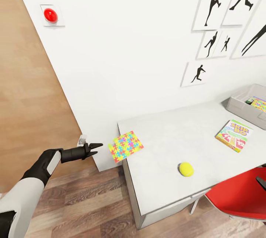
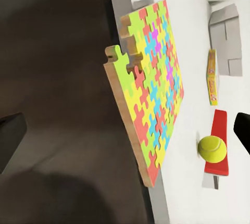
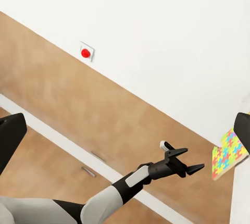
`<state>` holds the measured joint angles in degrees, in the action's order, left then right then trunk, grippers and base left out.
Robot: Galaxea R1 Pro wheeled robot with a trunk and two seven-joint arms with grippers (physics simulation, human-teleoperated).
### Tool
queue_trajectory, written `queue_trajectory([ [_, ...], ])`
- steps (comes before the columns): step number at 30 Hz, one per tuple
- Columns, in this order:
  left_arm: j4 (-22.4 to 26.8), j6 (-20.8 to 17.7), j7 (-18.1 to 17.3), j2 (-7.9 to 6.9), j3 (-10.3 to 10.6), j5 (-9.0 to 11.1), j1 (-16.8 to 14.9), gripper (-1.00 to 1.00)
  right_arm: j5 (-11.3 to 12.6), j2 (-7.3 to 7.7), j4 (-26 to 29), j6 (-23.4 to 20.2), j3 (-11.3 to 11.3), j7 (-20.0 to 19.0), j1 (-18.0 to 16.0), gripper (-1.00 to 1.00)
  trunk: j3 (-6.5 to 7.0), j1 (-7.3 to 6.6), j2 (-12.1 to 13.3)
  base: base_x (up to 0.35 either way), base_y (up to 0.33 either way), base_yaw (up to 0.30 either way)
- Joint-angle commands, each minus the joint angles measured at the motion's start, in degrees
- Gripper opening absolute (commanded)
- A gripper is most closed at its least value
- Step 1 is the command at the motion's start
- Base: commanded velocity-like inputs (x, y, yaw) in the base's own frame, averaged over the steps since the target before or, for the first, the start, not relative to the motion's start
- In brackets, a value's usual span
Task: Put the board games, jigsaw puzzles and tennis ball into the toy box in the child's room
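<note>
At right edge, the grey toy box (image 1: 240,107) holds a colourful puzzle (image 1: 258,103); left gripper (image 1: 96,148) jaws open, empty, beside the jigsaw puzzle (image 1: 126,146); right gripper's (image 3: 125,135) jaws spread, empty.

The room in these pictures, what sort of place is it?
Probably a child's room: a white table holds a colourful jigsaw puzzle, a tennis ball and a card game box, with sports silhouettes on the wall.

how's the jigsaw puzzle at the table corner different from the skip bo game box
The jigsaw puzzle hangs over the table's left corner edge; the Skip-Bo box lies fully on the table near the toy box. The puzzle is a thin, notched board of multicoloured pieces; the box is thicker and printed. Both lie flat.
</note>
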<state>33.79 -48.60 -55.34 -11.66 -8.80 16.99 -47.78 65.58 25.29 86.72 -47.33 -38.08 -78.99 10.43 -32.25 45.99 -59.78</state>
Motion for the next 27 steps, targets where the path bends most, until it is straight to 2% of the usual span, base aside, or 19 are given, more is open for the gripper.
queue_trajectory([
  [1, -0.02, -0.27, -0.07, 0.02, -0.08, 0.02, -0.03, 1.00, 0.34, 0.03, 0.03, -0.48, 0.02, 0.07, 0.03, 1.00, -0.04, 0.00, -0.04, -0.015, 0.000, 0.000],
  [13, -0.04, -0.26, -0.17, 0.10, -0.10, -0.06, -0.03, 1.00, 0.34, 0.03, 0.03, -0.48, 0.02, 0.07, 0.03, 1.00, -0.04, 0.00, -0.04, -0.004, -0.092, 0.000],
  [27, -0.03, -0.26, -0.29, -0.09, -0.16, 0.05, -0.03, 1.00, 0.34, 0.03, 0.03, -0.48, 0.02, 0.07, 0.03, 1.00, -0.04, 0.00, -0.04, 0.000, -0.014, 0.000],
])
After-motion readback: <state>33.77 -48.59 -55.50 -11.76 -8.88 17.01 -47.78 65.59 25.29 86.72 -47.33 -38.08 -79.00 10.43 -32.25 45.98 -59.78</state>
